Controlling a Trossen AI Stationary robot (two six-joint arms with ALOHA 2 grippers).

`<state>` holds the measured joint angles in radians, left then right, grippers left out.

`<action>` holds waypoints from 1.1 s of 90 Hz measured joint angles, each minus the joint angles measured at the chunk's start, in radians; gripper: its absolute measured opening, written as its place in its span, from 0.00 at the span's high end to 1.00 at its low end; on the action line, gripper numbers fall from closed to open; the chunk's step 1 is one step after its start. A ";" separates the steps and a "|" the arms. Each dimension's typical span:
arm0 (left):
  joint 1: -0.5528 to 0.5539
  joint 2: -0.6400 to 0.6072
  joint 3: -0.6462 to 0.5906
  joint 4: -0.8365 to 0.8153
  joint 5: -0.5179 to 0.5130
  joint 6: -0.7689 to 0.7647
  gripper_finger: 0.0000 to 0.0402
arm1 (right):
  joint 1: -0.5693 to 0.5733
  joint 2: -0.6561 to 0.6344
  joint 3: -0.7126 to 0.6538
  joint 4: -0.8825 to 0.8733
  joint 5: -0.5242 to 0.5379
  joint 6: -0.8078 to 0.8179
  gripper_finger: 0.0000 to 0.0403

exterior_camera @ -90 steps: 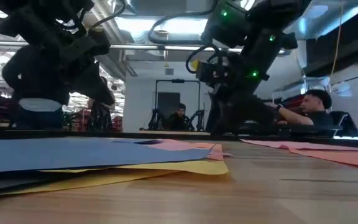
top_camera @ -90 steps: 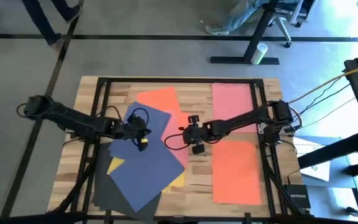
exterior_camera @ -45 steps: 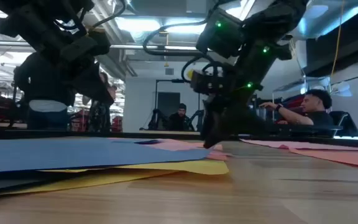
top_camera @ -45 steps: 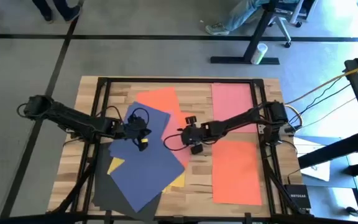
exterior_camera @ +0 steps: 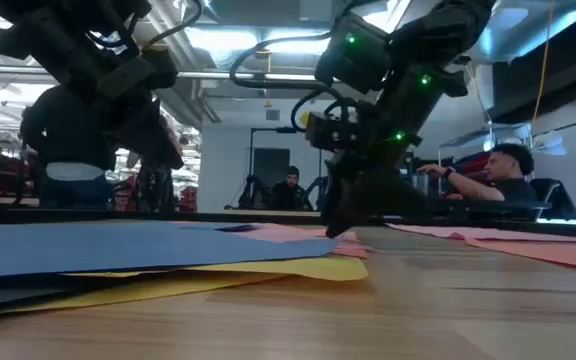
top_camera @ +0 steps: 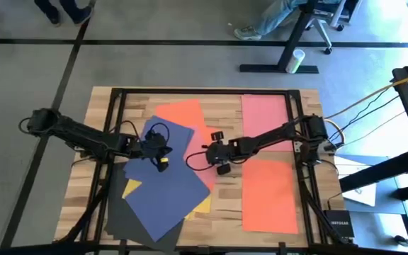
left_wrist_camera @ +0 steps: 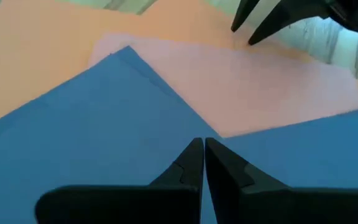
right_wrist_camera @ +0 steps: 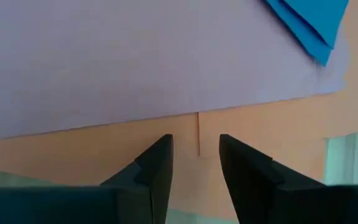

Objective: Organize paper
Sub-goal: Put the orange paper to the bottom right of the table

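Since a second ago the right gripper (top_camera: pixel 220 157) has slid a little further over the pile in the table's middle and dropped low to it; over the last half second nothing else has shifted. That pile is the paper (top_camera: pixel 167 188): navy blue sheets on top, turned askew so their long sides run diagonally across the wooden table (top_camera: pixel 98 113), with yellow corners, a dark sheet and an orange sheet showing beneath. A pink sheet (top_camera: pixel 264 111) and another orange sheet (top_camera: pixel 269 195) lie squarely on the right side, long sides running front to back. The right gripper's fingers stand narrowly apart just above the pink paper's edge, holding nothing. The left gripper (top_camera: pixel 163 161) sits over the navy sheets, its fingertips pressed together with nothing visibly between them.
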<state>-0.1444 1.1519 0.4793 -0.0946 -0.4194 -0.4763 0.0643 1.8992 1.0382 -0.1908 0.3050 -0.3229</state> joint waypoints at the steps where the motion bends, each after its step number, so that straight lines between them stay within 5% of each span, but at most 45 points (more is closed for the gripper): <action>1: 0.000 0.000 0.000 0.000 0.000 0.000 1.00 | 0.000 0.000 0.000 0.000 0.000 0.000 0.70; 42: 0.000 0.000 0.001 -0.006 0.012 0.017 1.00 | 0.000 0.000 0.001 -0.017 0.000 0.003 0.70; 63: -0.006 0.000 0.104 -0.217 0.053 0.041 1.00 | 0.001 -0.002 0.002 -0.034 0.001 0.003 0.70; 99: 0.009 0.004 0.117 -0.209 0.318 0.096 1.00 | 0.001 -0.002 0.002 -0.036 0.000 0.003 0.70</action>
<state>-0.1353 1.1557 0.5964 -0.3040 -0.1012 -0.3800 0.0650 1.8977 1.0401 -0.2264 0.3045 -0.3199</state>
